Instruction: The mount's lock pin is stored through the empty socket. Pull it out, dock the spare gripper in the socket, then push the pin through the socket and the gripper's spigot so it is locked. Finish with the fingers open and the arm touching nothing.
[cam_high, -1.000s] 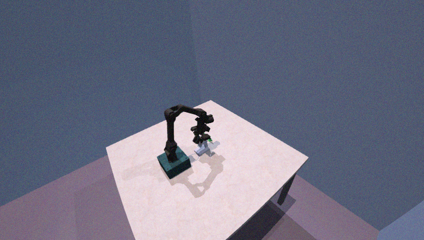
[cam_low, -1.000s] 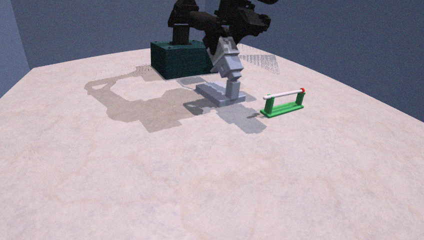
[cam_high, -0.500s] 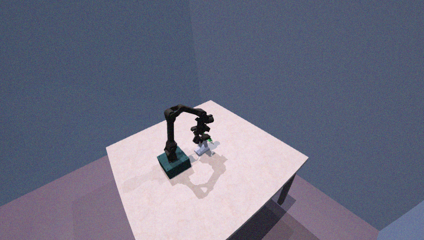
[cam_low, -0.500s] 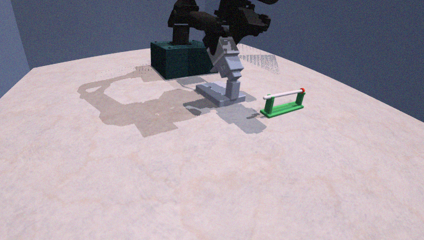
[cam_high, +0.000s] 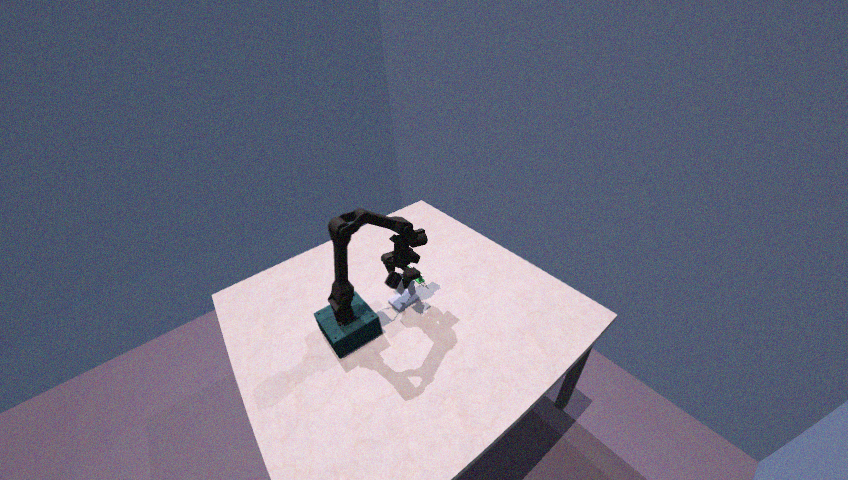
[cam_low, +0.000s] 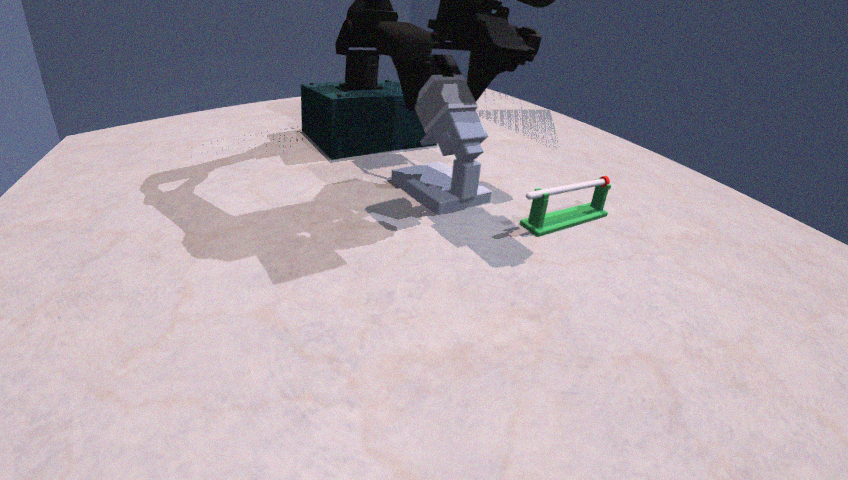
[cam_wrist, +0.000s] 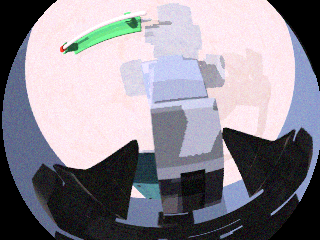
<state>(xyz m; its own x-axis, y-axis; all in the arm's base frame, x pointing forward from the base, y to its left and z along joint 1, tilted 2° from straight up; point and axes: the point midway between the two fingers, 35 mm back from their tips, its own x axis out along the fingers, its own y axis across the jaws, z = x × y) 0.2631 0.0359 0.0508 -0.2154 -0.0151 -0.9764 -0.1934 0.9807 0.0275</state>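
Note:
The grey mount has a flat base, a post and a tilted socket block. The spare gripper, grey with a dark end, sits against the upper side of the socket block, in line with it. Its spigot is hidden. The lock pin, white with a red head, lies across a green stand, out of the socket. My gripper is open, fingers either side of the spare gripper, with a gap showing on each side in the wrist view.
The arm's dark teal base box stands behind the mount in the exterior view. The green stand is to the mount's right there. All stand on the pale table. Shadows of the arm fall beside the mount.

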